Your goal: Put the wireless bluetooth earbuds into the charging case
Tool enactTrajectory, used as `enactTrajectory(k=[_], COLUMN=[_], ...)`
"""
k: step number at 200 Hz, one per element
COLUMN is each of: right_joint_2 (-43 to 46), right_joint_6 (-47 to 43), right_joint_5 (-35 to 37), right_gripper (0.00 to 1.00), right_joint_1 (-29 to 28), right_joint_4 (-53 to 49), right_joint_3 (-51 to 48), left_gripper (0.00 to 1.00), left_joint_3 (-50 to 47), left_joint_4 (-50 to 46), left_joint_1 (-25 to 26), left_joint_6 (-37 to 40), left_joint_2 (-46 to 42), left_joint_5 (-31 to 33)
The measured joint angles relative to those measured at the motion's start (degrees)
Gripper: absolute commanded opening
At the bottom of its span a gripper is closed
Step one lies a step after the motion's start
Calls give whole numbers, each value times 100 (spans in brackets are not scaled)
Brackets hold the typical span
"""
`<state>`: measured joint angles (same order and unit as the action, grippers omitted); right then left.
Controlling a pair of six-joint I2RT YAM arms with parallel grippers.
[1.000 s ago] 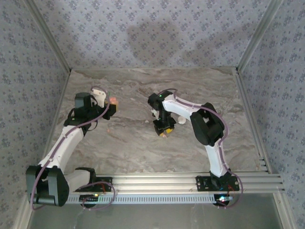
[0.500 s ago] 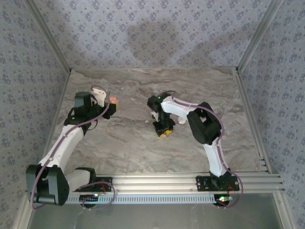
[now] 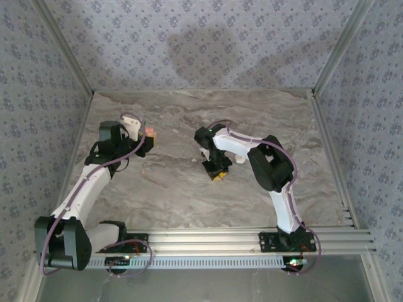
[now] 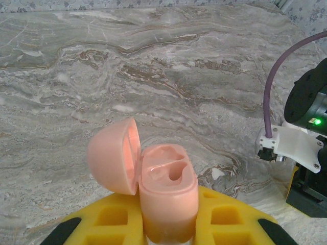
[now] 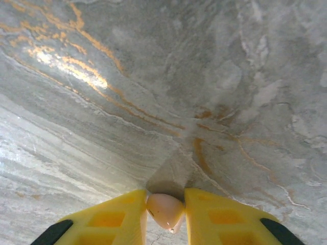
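Note:
My left gripper [image 4: 167, 214] is shut on the salmon-pink charging case [image 4: 168, 191], holding it upright above the table. The case's lid [image 4: 113, 155] is swung open to the left, and two moulded wells show in its top; I cannot tell whether anything sits in them. From above, the case [image 3: 150, 132] shows at the left gripper [image 3: 145, 141], left of centre. My right gripper [image 5: 165, 206] is shut on one small pale earbud [image 5: 164, 210], pinched between its yellow fingers [image 5: 115, 217] close above the marble. In the top view the right gripper [image 3: 216, 173] points down at mid-table.
The marble tabletop [image 3: 189, 189] is walled in by patterned panels, with metal rails along its edges [image 3: 327, 151]. The right arm's wrist and purple cable [image 4: 301, 148] show at the right of the left wrist view. Open table lies between the two grippers.
The right gripper has closed its fingers further, staying in about the same place. The left arm and the open case have stayed put.

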<state>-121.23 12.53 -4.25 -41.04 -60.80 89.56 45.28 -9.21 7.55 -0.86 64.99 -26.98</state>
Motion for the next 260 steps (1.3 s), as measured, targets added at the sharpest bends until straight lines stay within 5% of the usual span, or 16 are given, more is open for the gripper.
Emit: enactTrajectory(k=[45, 137, 205, 260], right_joint_2=[732, 4002, 4889, 5021], right_joint_6=[210, 649, 374, 179], right_joint_5=[94, 13, -476, -872], right_gripper=[22, 22, 22, 22], right_joint_1=[22, 592, 409, 146], right_joint_4=[577, 3595, 5215, 6124], right_joint_3=[-664, -2240, -2723, -3060], left_gripper=[14, 13, 11, 11], left_joint_3=[-227, -1360, -1360, -1102], left_joint_4=[614, 3394, 4476, 4784], left_joint_1=[358, 1576, 2221, 2258], left_joint_6=[76, 319, 1054, 1158], left_joint_2=[-92, 59, 649, 826], left_joint_5=[-136, -455, -732, -822])
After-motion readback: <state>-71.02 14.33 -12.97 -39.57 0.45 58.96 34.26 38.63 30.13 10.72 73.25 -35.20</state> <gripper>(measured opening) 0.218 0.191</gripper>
